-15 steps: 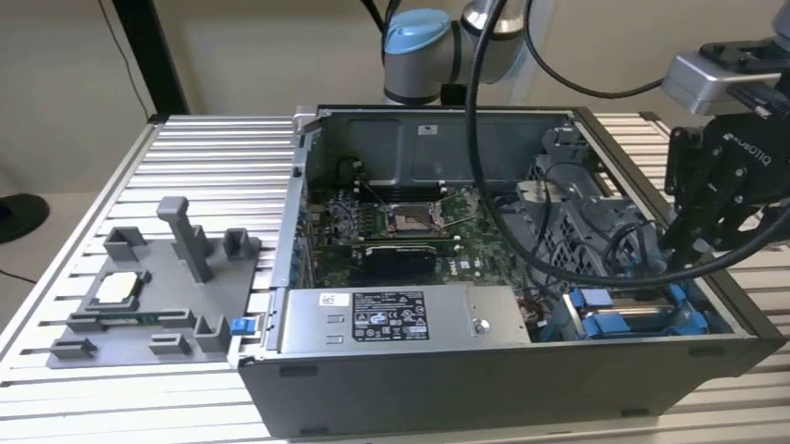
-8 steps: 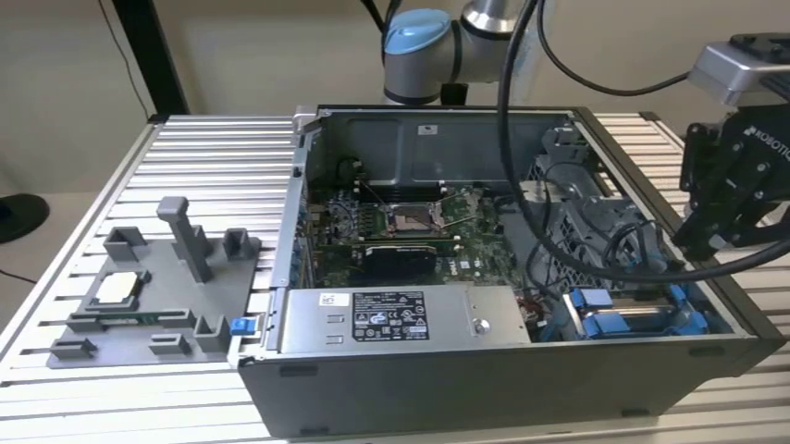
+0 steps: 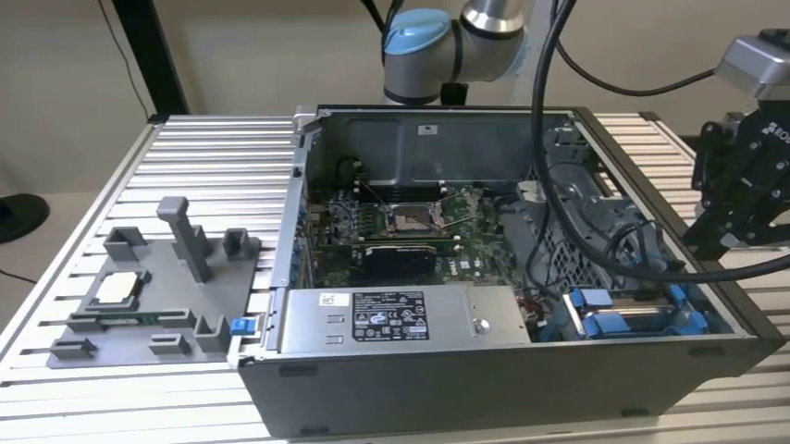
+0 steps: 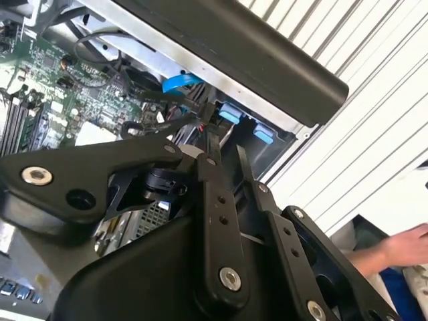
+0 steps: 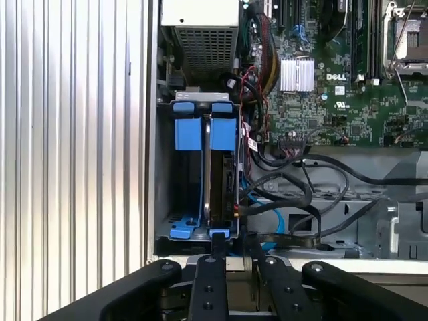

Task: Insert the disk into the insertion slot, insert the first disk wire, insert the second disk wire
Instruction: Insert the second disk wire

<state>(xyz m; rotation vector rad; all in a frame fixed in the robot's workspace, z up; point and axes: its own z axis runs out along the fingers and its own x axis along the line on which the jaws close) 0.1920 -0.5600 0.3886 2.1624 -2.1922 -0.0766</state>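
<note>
Ribbed aluminium counter (image 3: 210, 166) under everything. On it, an open black case (image 3: 494, 398), lid off, insides facing up. Behind the case, a grey-and-blue arm (image 3: 426, 46), with thick black hoses (image 3: 617, 259) draped across the case toward the exterior view's right.

At the exterior view's left of the case, a grey fixture (image 3: 161, 305) with upright posts, holding a pale square part (image 3: 120, 287). Inside the case, along the near wall, a grey labelled supply box (image 3: 395, 319); beyond it, a green board (image 3: 408, 222), also clear in the first wrist view (image 5: 348, 80).

Black jaws hanging over the case wall at the exterior view's right, above the bay corner. Parted by a narrow gap in both wrist views, with nothing between them. Tips near the closest end of the blue frame (image 5: 188, 134); contact not clear.

Disk (image 5: 222, 180) seated on edge in the slot, clipped in that frame, in the case corner next to the supply box. Just beside it, a tangle of black cables (image 5: 314, 187), a thin blue cable (image 5: 271, 215) and red wires (image 5: 251, 93); whether any is plugged into the disk, cannot tell.

Past the counter's edge in the second wrist view, a person's hand (image 4: 401, 244).
</note>
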